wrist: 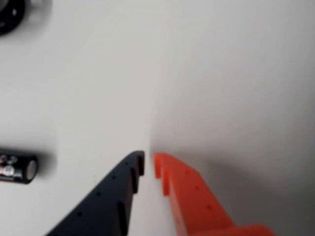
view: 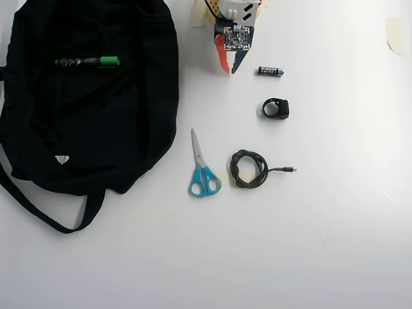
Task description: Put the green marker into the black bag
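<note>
The marker [view: 87, 62] lies on the bag [view: 129, 129], well apart from the claw [view: 228, 69], which is pressed fully together and empty at the table surface [view: 322, 225]. It seems to sit atop the fabric, so confirm it before retiring

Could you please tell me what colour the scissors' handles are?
Blue: the metal-bladed scissors have blue plastic handle loops, seen best in the overhead view.
</note>
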